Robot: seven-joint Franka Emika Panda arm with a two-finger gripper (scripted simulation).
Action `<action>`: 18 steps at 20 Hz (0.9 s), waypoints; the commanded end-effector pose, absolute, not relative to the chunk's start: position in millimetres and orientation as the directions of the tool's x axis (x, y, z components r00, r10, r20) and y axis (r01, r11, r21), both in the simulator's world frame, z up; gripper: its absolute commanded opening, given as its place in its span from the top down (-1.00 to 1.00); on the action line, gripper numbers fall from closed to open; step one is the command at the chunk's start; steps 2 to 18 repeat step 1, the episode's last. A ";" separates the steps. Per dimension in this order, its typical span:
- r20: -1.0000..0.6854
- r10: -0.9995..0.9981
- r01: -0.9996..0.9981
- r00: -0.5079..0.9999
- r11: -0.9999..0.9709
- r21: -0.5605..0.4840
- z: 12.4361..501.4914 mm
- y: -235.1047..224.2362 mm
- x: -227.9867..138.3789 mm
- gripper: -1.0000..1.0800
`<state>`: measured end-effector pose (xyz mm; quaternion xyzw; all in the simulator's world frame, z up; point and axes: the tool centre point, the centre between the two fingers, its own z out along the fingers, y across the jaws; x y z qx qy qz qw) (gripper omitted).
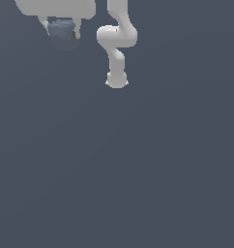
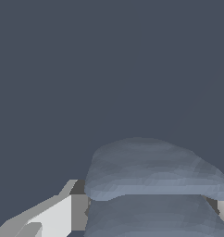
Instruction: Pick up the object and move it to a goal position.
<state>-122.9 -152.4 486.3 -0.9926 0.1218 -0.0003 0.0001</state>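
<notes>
Across both views: table (image 1: pixel 138 169): plain dark grey-blue surface filling nearly all of each picture.
Arm (image 1: pixel 117 43): white, jointed, bending down from the top edge of the exterior view to a rounded base; a wide white part lies along the top edge toward the exterior view's left.
Gripper (image 1: pixel 61 28): hangs under that wide white part, its jaws clenched on the block, one finger (image 2: pixel 58 215) touching the block's side in the wrist view.
Block (image 1: pixel 61 30): small, dull blue-grey, faintly ribbed, held between the jaws near the exterior view's upper left; in the wrist view the block (image 2: pixel 151 185) fills the space between the fingers.
</notes>
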 end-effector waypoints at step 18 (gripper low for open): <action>0.000 -0.241 -0.241 0.970 -0.970 0.000 487.8 -153.2 -122.9 1.00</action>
